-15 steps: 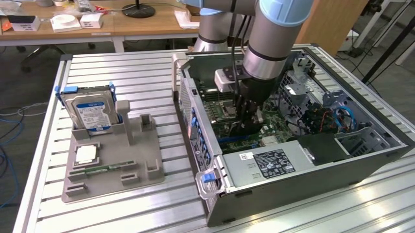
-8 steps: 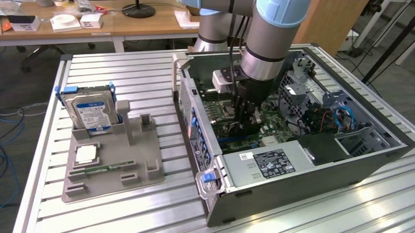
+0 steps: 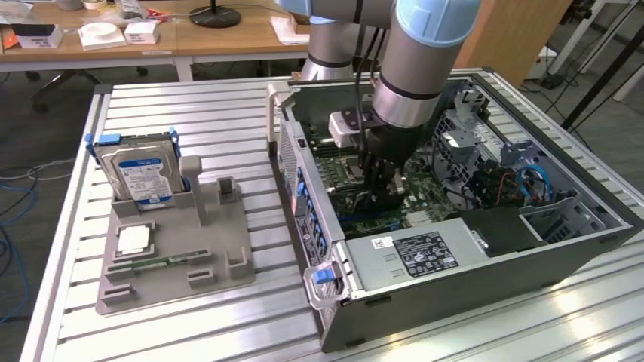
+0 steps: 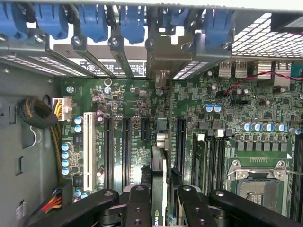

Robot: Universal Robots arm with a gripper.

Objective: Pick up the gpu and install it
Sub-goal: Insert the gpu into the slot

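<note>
Gripper [image 4: 160,198] clamped on 1 gpu [image 4: 159,165], card edge-on btwn fingers, over motherboard [image 4: 227,109] slots; 1 hard drive [image 3: 144,175] on 1 tray [image 3: 216,253] outside case

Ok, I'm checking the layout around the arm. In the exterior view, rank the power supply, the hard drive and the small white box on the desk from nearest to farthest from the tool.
The tool is down inside the open computer case.
1. Power supply: in the case, just toward the exterior view's right and front of the tool.
2. Hard drive: upright in the grey holder, at the exterior view's left.
3. Small white box: on the desk behind, far left.
</note>
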